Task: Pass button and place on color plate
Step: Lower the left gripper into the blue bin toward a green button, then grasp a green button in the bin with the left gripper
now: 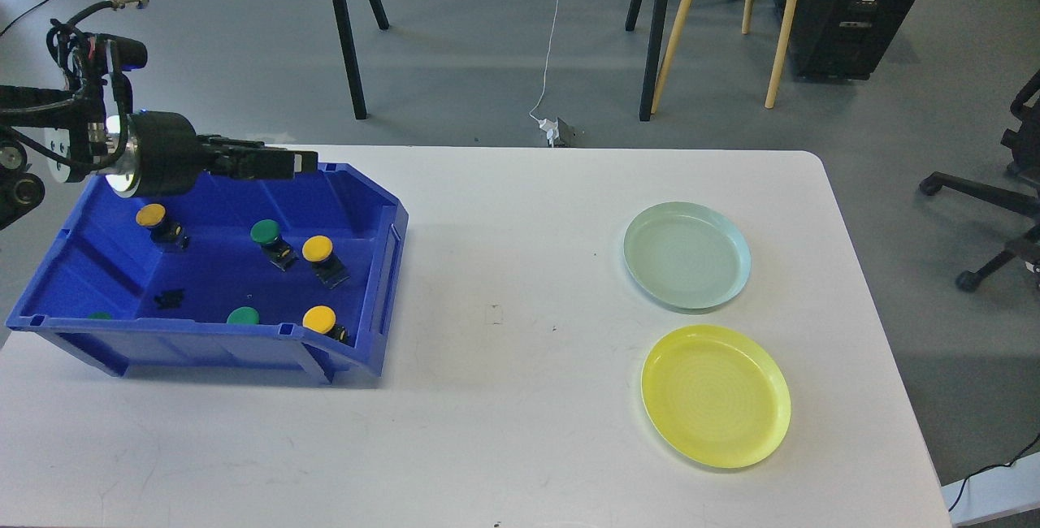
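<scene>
A blue bin point(382, 268) stands at the table's left. In it lie yellow-capped buttons point(151, 215), point(317, 248), point(319, 318) and green-capped buttons point(265, 231), point(243, 316); another green cap point(99, 316) peeks over the front wall. A pale green plate point(686, 254) and a yellow plate point(715, 396) sit at the right. My left gripper point(302, 162) points right, level with the bin's back rim and above the buttons. It holds nothing that I can see. Its fingers are seen edge-on and cannot be told apart. My right gripper's fingertips just show at the right edge.
A small black part point(169, 298) lies on the bin floor. The white table point(504, 398) is bare between the bin and the plates. Stand legs point(345, 32), wooden poles point(678, 16) and an office chair point(1016, 203) stand on the floor beyond the table.
</scene>
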Motion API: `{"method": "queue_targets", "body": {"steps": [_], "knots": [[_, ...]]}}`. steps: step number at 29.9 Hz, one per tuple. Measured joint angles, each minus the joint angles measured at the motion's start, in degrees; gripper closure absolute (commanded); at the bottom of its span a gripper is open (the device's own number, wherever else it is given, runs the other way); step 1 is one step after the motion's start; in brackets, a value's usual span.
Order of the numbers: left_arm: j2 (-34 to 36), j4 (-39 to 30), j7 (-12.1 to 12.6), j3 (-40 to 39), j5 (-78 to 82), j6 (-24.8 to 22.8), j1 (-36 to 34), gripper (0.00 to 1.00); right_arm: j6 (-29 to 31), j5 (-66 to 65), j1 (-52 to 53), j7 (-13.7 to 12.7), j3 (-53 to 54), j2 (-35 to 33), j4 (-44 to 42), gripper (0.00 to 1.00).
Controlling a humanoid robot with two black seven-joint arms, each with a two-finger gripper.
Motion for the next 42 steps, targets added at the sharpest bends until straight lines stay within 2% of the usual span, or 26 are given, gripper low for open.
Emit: {"method": "queue_targets", "body": {"steps": [3, 10, 21, 29, 39, 42], "knots": [[-4.04, 6.23, 0.66, 0.15, 1.35, 0.82, 1.37, 0.00, 0.00, 0.01, -0.02, -0.01, 0.06, 0.01, 0.00, 0.01], [-13.40, 20.42, 0.25, 0.22, 5.43, 2.54, 1.83, 0.00, 0.00, 0.01, -0.26, -0.01, -0.34, 0.22, 0.08, 0.01], [-21.33, 31.20, -0.13, 4.11, 4.65, 5.50, 2.95, 0.00, 0.00, 0.01, -0.49, -0.01, -0.71, 0.53, 0.23, 0.01], [-26.14, 41.13, -2.11, 4.20, 4.31, 6.40, 3.76, 0.00, 0.00, -0.01, -0.70, -0.01, -0.84, 0.55, 0.17, 0.01], [-26.59, 43.27, -2.66, 4.22, 4.27, 6.74, 4.28, 0.00, 0.00, -0.42, -0.81, -0.01, -1.03, 0.95, 0.01, 0.01], [-26.56, 43.27, -3.00, 4.23, 4.28, 6.57, 4.79, 0.07, 0.00, -0.64, -0.87, -0.01, -1.07, 1.09, 0.04, 0.01]]}}
